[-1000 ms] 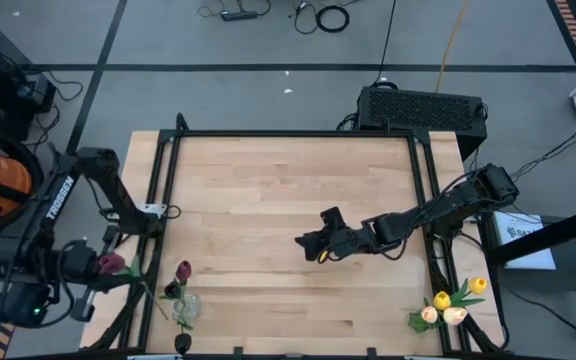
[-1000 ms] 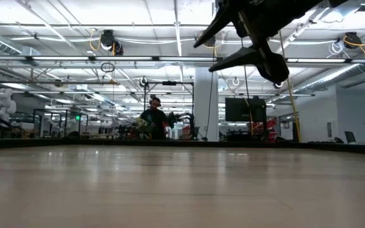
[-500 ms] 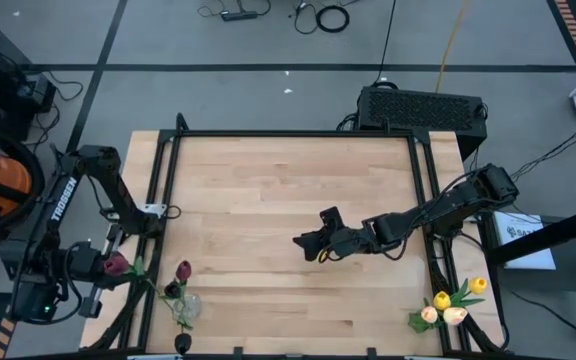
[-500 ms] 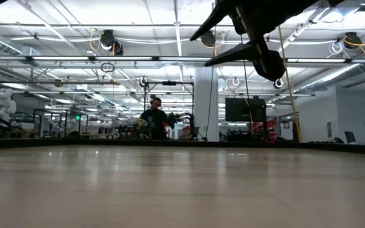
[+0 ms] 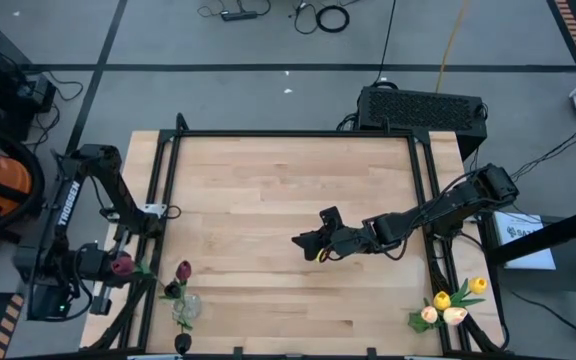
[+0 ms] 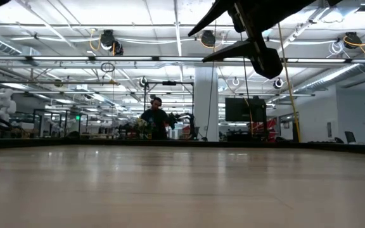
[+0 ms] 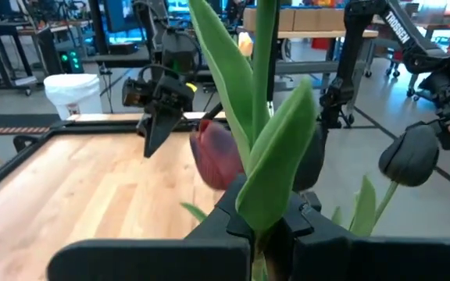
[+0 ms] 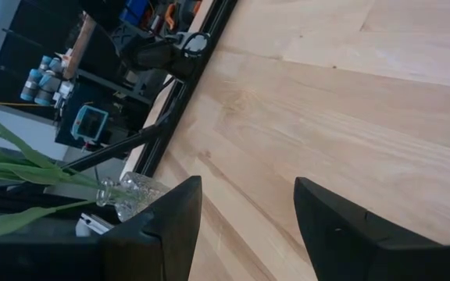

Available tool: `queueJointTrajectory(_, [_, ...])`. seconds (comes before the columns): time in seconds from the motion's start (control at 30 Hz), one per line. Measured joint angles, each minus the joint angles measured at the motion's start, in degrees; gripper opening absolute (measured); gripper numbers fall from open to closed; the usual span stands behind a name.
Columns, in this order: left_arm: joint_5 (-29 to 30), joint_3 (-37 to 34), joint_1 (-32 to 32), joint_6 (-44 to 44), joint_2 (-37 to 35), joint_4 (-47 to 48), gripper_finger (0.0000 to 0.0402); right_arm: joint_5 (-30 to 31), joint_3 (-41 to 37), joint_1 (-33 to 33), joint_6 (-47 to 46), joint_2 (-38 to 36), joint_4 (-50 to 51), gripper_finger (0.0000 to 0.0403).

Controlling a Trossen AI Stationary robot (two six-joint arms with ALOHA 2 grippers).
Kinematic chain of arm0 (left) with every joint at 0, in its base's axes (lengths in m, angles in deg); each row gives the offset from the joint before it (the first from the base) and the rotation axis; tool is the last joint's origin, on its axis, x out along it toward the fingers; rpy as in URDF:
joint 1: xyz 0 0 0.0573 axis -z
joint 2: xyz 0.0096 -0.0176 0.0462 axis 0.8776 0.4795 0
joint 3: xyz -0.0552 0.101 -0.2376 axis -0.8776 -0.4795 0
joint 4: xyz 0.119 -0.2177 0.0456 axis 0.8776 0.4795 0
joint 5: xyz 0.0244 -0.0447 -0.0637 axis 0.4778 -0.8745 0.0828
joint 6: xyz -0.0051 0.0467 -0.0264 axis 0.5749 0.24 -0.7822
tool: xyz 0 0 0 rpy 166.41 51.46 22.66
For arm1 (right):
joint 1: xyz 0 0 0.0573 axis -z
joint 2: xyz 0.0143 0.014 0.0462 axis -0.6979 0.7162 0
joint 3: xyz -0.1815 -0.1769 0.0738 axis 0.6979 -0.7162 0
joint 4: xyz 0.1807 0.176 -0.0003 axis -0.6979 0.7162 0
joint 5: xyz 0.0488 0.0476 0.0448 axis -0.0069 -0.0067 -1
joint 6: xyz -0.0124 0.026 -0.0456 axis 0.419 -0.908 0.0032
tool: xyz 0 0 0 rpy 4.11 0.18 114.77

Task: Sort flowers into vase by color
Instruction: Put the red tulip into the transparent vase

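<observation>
High view: left claw (image 5: 108,268) clamps maroon tulip (image 5: 121,265).

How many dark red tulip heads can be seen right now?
2. One dark red artificial tulip is clamped in the left gripper past the table's left edge; another dark red tulip head stands in the clear glass vase. More may be hidden.

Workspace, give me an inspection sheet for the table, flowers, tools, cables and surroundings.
Surface: wooden table, centre bare.
Job's things: dark red tulip in left tool; another in glass vase at front left; yellow tulips at front right.
Clutter: nothing seen.
Tools: left tool shut on tulip stem off the table's left edge; right tool open, empty, above the middle.
Cables: loose on floor beyond table.
Surroundings: person far behind, workshop hall.
</observation>
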Motion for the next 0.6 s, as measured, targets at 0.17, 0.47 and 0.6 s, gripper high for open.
queueJointTrajectory(0.17, [-0.2, -2.6, 0.0, -0.9, 0.0, -0.6, 0.0008, 0.1, 0.0, 0.0, 0.0, 0.0, 0.0, 0.0196])
queueJointTrajectory(0.47, [-5.5, -2.6, 0.0, -1.0, 0.7, -3.0, 0.0032, 1.7, 0.0, 0.0, 0.0, 0.0, 0.0, 0.0196])
queueJointTrajectory(0.6, [-5.6, -2.6, 0.0, -0.9, 2.0, -4.7, 0.0034, 1.7, 0.0, 0.0, 0.0, 0.0, 0.1, 0.0196])
